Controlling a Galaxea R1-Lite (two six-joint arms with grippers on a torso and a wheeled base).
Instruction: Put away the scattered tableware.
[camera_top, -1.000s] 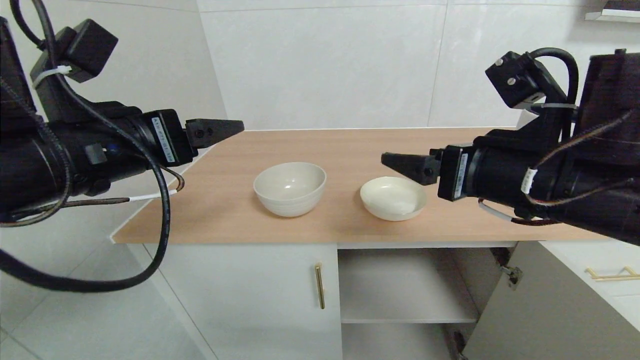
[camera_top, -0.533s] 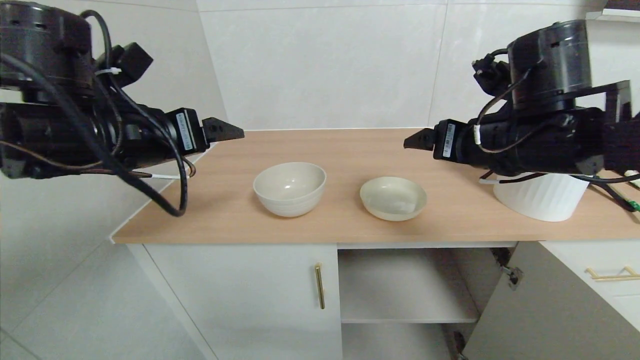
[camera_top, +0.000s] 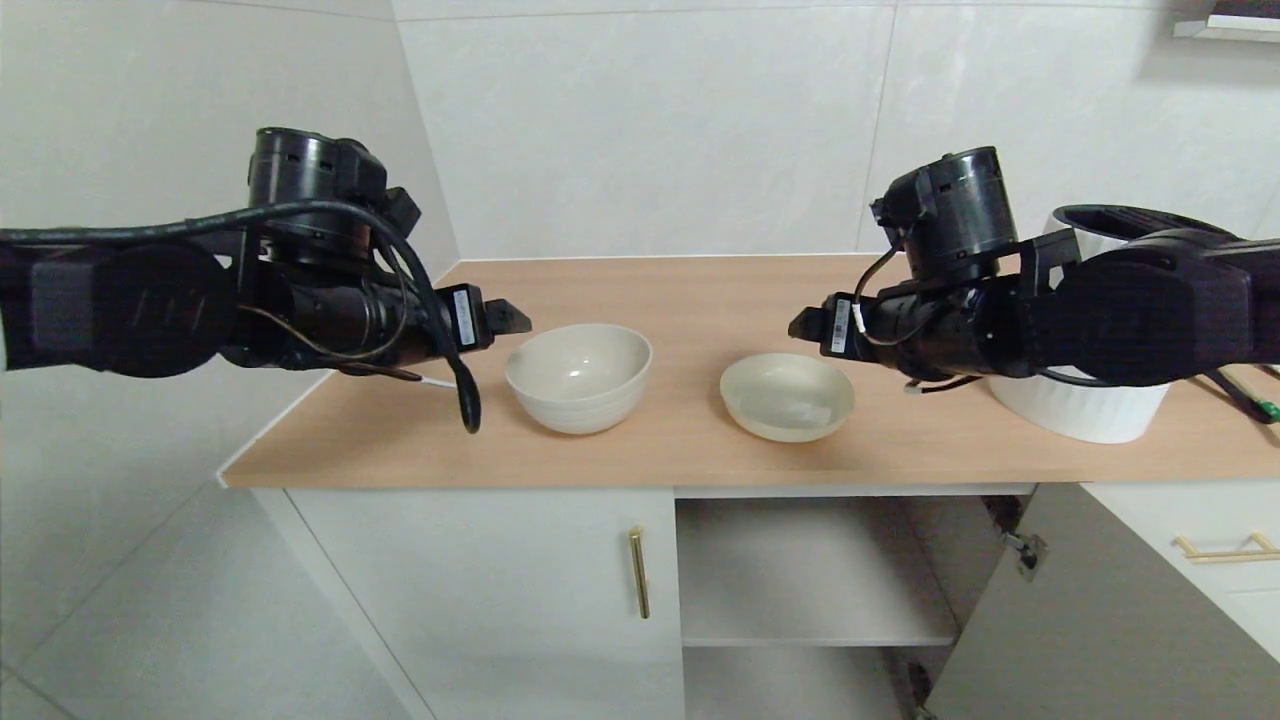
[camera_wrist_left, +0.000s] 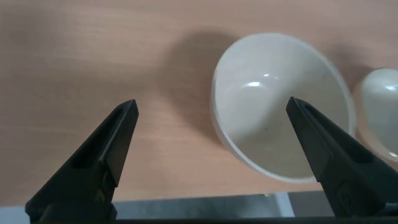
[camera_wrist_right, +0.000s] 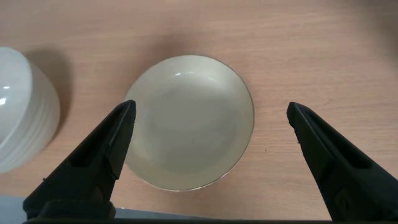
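The left gripper (camera_top: 510, 318) hangs over the left part of the wooden countertop (camera_top: 700, 285), pointing toward the middle. Its jaws are spread wide and grasp nothing. In the left wrist view one finger stands over bare wood and the other over the far side of the deep bowl (camera_top: 580, 375).

That bowl is cream-coloured, sits upright on the counter just beside the left gripper's tip, and is empty. Near it to the right, apart from it, lies the shallow dish (camera_top: 787, 397), paler and flatter and also upright on the wood.

The right gripper (camera_top: 805, 323) hovers just above and behind the dish's right side, pointing left. Its jaws are released as well, and in the right wrist view the dish lies between the two spread fingers, well below them (no contact with either).

Behind the right arm stands a white ribbed container (camera_top: 1085, 410).

Below the counter are a closed cabinet door with a gold handle (camera_top: 638, 572), then an open cabinet compartment (camera_top: 800, 570) with a shelf, and its door (camera_top: 1050, 620) swung out to the right.
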